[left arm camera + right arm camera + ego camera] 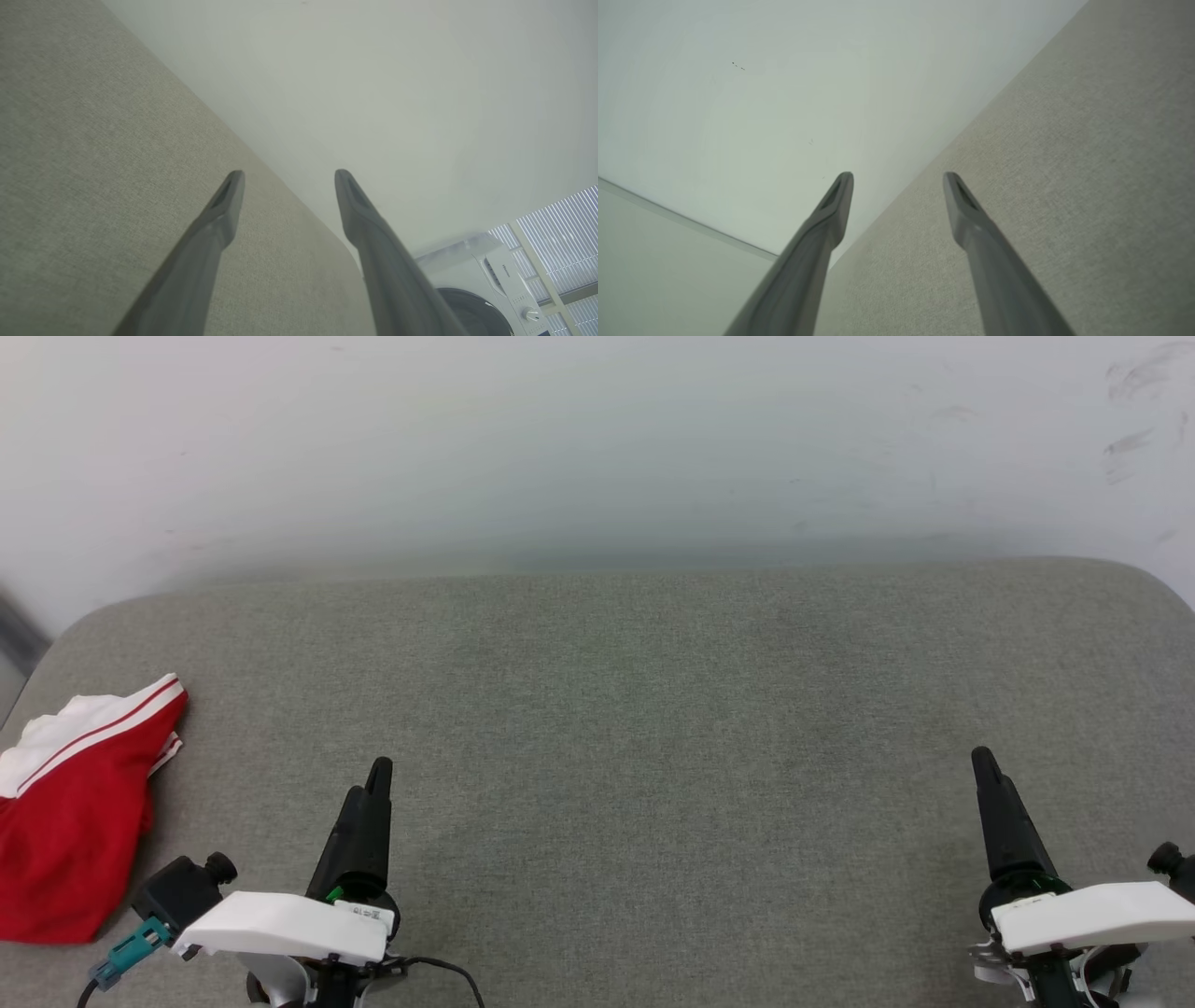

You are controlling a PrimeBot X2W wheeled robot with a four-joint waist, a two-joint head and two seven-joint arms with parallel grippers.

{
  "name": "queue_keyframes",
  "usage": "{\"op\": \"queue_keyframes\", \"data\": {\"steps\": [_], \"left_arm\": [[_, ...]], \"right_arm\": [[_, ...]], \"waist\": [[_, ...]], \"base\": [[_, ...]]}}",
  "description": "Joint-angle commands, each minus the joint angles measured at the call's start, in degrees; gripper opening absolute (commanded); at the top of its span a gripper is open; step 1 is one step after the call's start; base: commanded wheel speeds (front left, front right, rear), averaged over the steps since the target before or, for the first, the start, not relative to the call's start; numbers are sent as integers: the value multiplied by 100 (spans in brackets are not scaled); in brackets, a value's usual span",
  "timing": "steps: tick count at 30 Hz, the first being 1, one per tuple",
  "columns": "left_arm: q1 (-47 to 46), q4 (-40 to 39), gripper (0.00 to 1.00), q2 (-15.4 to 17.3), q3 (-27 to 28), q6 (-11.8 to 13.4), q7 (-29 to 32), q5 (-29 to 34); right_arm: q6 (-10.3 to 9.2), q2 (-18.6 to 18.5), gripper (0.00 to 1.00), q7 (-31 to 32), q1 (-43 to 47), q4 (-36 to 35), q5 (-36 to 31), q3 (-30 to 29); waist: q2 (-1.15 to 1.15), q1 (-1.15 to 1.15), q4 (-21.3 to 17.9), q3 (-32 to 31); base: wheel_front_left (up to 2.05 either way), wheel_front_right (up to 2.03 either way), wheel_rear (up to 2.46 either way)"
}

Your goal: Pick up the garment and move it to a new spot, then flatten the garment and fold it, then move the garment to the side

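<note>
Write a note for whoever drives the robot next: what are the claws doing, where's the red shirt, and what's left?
Both open and empty: left claw and right claw, over the grey cushion.
The garment lies bunched at the cushion's left edge, apart from the left claw.
Done: cannot tell; it does not look neatly folded.
Left, probably: pick it up, flatten, fold, set aside.

A wide grey fabric cushion [653,709] with rounded back corners spreads across the foreground. Its far edge meets a plain white wall [597,448] with faint dark scuff marks [1134,373] near the upper right. In the left wrist view, past the cushion's end, a white front-loading washing machine [495,280] stands before a bright slatted window blind [560,224]; the light is soft and even.
</note>
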Motion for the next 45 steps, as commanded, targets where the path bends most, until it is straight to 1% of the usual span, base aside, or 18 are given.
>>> {"op": "queue_keyframes", "data": {"steps": [1,9,21,34,45], "left_arm": [[-29,-135,100,23,-33,-1,-76,366],[44,-184,100,64,-97,18,-238,1364],[116,-265,100,110,-214,35,-456,2394],[168,-251,100,158,-401,72,-664,3307],[191,-201,100,171,-511,96,-810,3889]], "right_arm": [[11,-10,100,-62,-49,-156,-371,19],[11,16,100,-49,0,-339,-1351,73],[12,18,100,0,68,-536,-2391,118],[12,11,100,19,177,-732,-3443,185],[13,21,100,65,231,-838,-4070,165]], "waist": [[0,0,-2,-3],[0,0,-1,-13],[0,0,18,-36],[0,0,32,-54],[0,0,40,-76]], "base": [[0,0,0],[0,0,0],[0,0,0],[0,0,0],[0,0,0]]}}
